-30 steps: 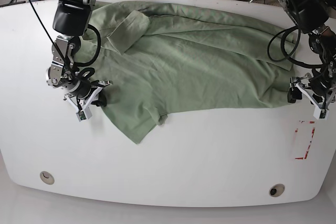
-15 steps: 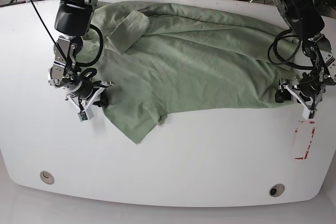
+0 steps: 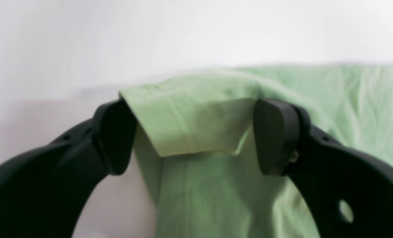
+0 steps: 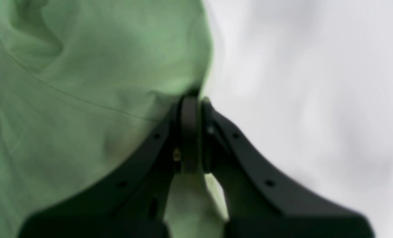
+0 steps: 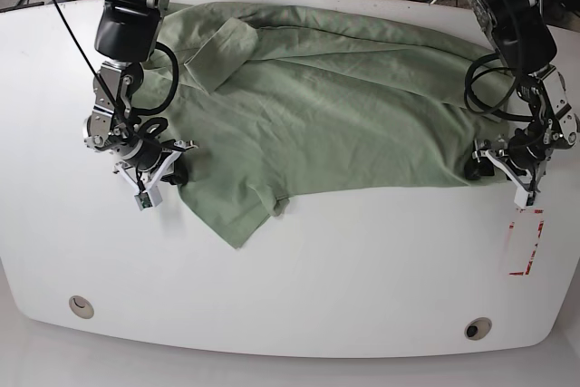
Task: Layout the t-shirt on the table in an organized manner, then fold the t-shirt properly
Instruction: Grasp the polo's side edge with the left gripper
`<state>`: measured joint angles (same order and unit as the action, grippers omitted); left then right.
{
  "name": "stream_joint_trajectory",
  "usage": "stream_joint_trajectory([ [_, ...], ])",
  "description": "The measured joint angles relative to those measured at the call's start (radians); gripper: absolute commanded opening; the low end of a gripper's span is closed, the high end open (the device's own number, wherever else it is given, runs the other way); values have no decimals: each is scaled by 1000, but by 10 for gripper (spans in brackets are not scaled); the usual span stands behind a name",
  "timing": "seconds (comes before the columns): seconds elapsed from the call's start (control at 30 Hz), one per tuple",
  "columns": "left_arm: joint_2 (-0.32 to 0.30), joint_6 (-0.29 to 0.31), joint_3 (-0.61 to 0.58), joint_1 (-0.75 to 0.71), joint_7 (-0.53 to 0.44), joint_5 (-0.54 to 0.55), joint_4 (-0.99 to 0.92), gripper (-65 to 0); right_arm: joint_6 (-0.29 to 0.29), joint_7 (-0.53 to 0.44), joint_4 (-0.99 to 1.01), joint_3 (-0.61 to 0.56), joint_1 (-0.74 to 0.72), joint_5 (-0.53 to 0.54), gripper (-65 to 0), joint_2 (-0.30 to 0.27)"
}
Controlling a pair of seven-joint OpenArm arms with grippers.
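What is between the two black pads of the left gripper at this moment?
In the left wrist view, a folded corner of the sage-green knit t-shirt lies between the open pads of the left gripper; neither pad is pressing it yet.

base: high, looks down on table [image 5: 299, 260] | wrists: close behind grippers | shared: t-shirt [image 5: 344, 115] edges

The right gripper [image 5: 169, 172] sits low at the t-shirt's [image 5: 326, 115] edge nearest its arm, black fingers [image 4: 189, 132] pressed together with a pinch of fabric between them (pads meet flat in the wrist view). The left gripper [image 5: 478, 168] rests at the shirt's opposite end, its two fingers [image 3: 275, 135] spread wide, straddling a folded corner of cloth without pinching it.
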<state>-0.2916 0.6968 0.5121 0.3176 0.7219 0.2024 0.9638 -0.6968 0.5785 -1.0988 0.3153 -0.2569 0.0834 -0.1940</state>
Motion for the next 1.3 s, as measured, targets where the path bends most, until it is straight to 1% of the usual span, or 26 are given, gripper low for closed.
stream_joint_trajectory([
  [0.1,0,0,-1,8,-16,7,-24,-133,0,0,0,0,0,0,-648,0],
  [0.17,0,0,-1,10,-33,7,-32,-151,0,0,0,0,0,0,-648,0],
  [0.3,-3,-1,-25,8,-59,3,-34,-251,0,0,0,0,0,0,-648,0],
  [0.4,-2,-1,-39,8,-58,4,-35,-349,0,0,0,0,0,0,-648,0],
  [0.5,1,0,-41,8,-58,4,-38,-431,0,0,0,0,0,0,-648,0],
  [0.53,0,0,-41,8,-58,4,-38,-444,0,0,0,0,0,0,-648,-1],
  [0.57,0,0,-41,7,-58,3,-39,-481,0,0,0,0,0,0,-648,-1],
  [0.67,0,0,-41,6,-57,2,-39,-544,0,0,0,0,0,0,-648,-1],
  [0.77,0,0,-41,7,-56,0,-39,-592,0,0,0,0,0,0,-648,-1],
  [0.9,3,0,-41,6,-53,0,-39,-619,0,0,0,0,0,0,-648,-1],
  [1.13,2,0,-41,6,-42,1,-37,-619,0,2,-14,0,9,-1,-650,-1],
  [1.3,4,0,-43,-7,-19,-5,23,-619,0,35,-98,-1,50,-10,-650,-1],
])
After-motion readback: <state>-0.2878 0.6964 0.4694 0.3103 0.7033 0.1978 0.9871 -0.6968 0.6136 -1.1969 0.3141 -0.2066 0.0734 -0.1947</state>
